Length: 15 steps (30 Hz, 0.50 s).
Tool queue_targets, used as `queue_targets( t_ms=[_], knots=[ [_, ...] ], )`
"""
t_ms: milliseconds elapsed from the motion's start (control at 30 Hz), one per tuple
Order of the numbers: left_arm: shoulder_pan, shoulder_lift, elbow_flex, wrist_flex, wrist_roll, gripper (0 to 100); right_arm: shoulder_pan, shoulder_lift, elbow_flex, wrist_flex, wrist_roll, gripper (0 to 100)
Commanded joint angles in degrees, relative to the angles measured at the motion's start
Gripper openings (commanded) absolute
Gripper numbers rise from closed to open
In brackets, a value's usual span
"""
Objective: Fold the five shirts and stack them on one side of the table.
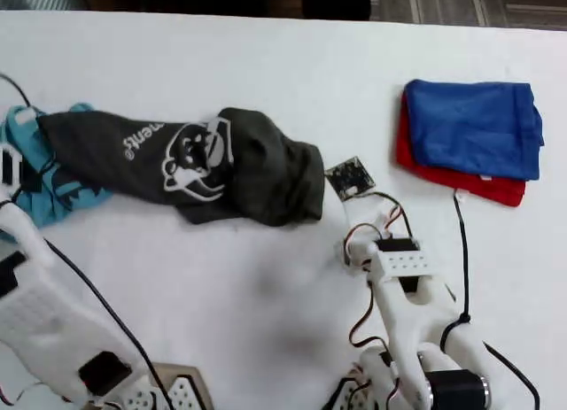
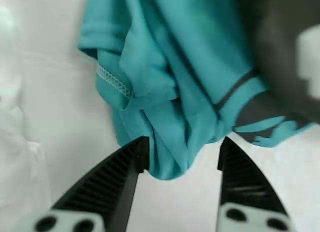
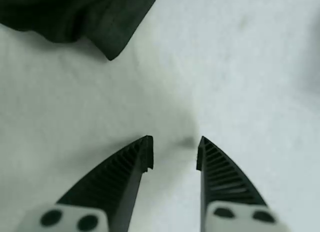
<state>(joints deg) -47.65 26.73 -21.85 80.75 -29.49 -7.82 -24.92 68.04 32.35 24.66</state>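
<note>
We count 4 shirts on the table (image 1: 266, 65). A blue shirt (image 1: 474, 127) lies folded on a folded red shirt (image 1: 496, 189) by the right edge, toward the far right corner, and we take this for the start of the stack. A dark shirt (image 1: 221, 166) with a white print sprawls unfolded from the middle toward the left edge, overlapping a crumpled teal shirt (image 1: 35, 193) at that edge. The left gripper (image 2: 182, 152) is spread, its jaws straddling a bunched fold of the teal shirt without pinching it, as far as we can see. The right gripper (image 3: 175, 152) is also spread, over bare table near a corner of the dark shirt, holding nothing. We judge these shirts light and limp: they will sag, bunch and drag whatever lies across them, so lifting the teal one could pull the dark one along. A hem or shoulder seam looks the best hold, since doubled cloth gives the jaws some thickness. A pinch in mid-panel might catch only 1 layer and let the rest slump.
</note>
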Motion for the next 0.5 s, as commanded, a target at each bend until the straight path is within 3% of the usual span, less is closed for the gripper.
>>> queue_targets(
  t_ms=[0,333,467],
  knots=[
    [-0.6,4.0,-3.2,-1.8,-0.8,24,-0.5,-1.9,-0.3,-1.1,0.4,15.2],
    [-2.0,18.5,-16.0,-3.1,-1.1,22,-0.5,-1.9,-0.3,-1.1,0.4,15.2],
    [-5.6,20.0,-23.4,-0.1,-0.5,1,-0.5,-1.9,-0.3,-1.1,0.4,15.2]
  ],
)
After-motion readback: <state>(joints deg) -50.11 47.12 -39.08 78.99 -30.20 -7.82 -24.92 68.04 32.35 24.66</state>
